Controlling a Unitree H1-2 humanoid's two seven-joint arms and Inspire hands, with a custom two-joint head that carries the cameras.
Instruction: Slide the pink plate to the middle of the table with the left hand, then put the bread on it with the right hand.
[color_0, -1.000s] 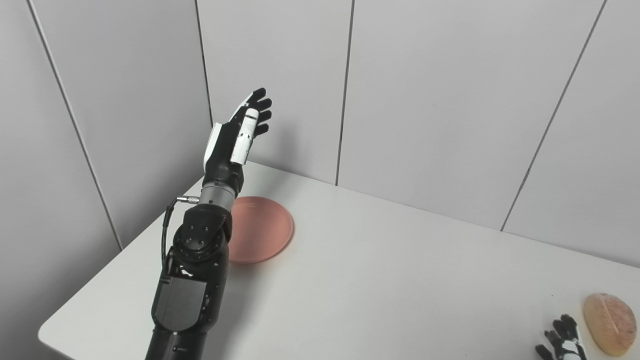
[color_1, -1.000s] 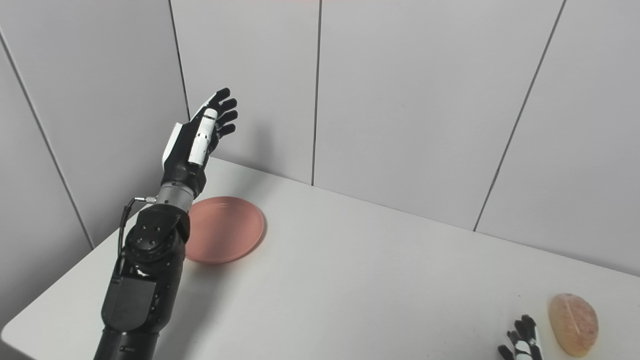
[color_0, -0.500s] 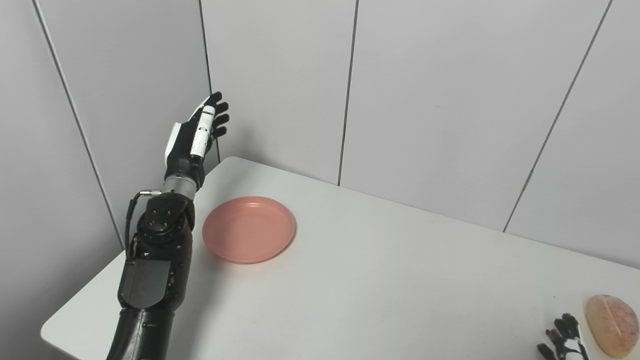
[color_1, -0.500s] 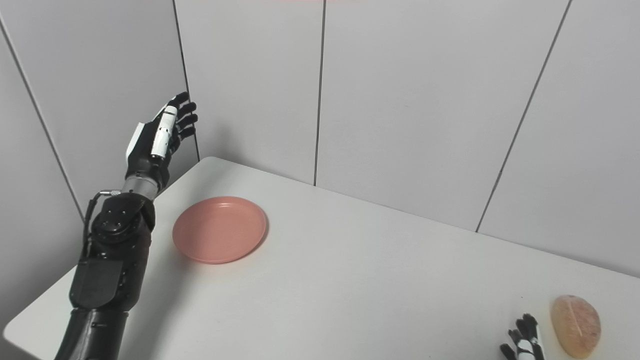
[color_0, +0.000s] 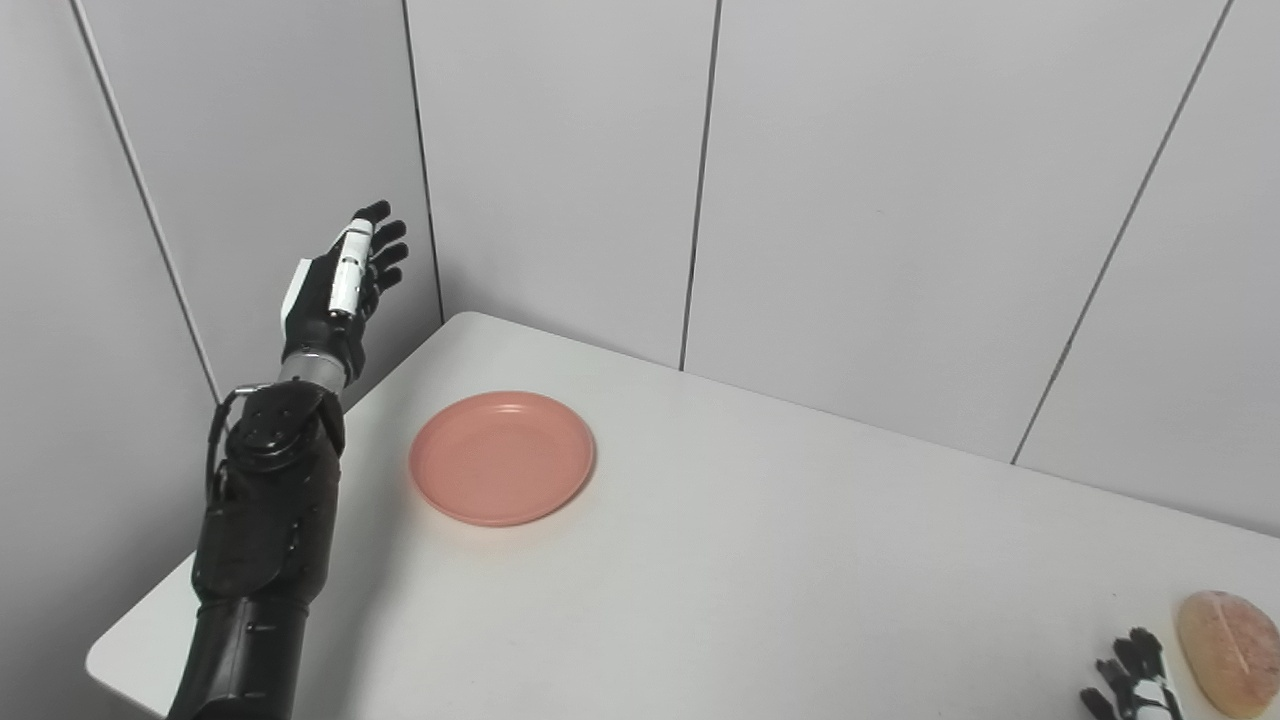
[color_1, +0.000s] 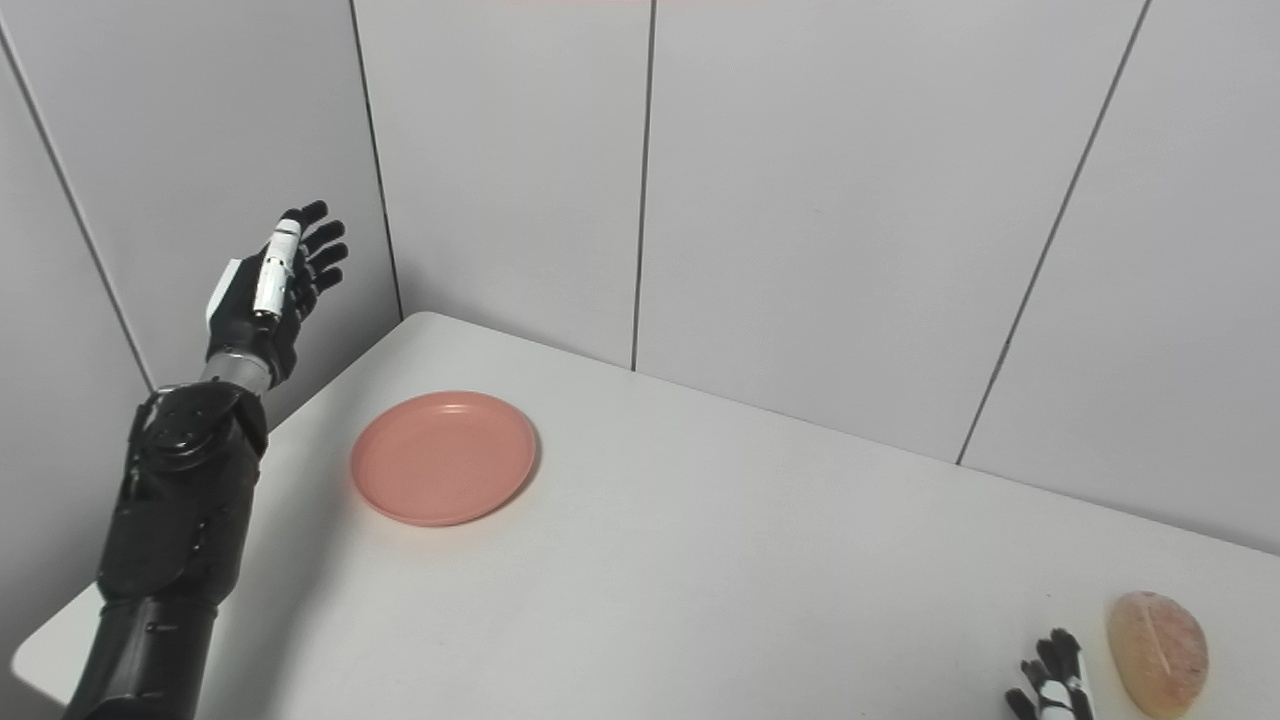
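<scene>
The left hand is raised off the surface's left edge, fingers spread, holding nothing. The pink plate sits unslid near the far left corner. Next, lower onto its rim and push rightward. The right hand waits beside the bread, its pose unclear.

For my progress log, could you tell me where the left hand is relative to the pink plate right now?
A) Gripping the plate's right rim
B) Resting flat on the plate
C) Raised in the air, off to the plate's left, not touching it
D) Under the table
C: the left hand is raised and open, left of the pink plate, clear of it.
</scene>
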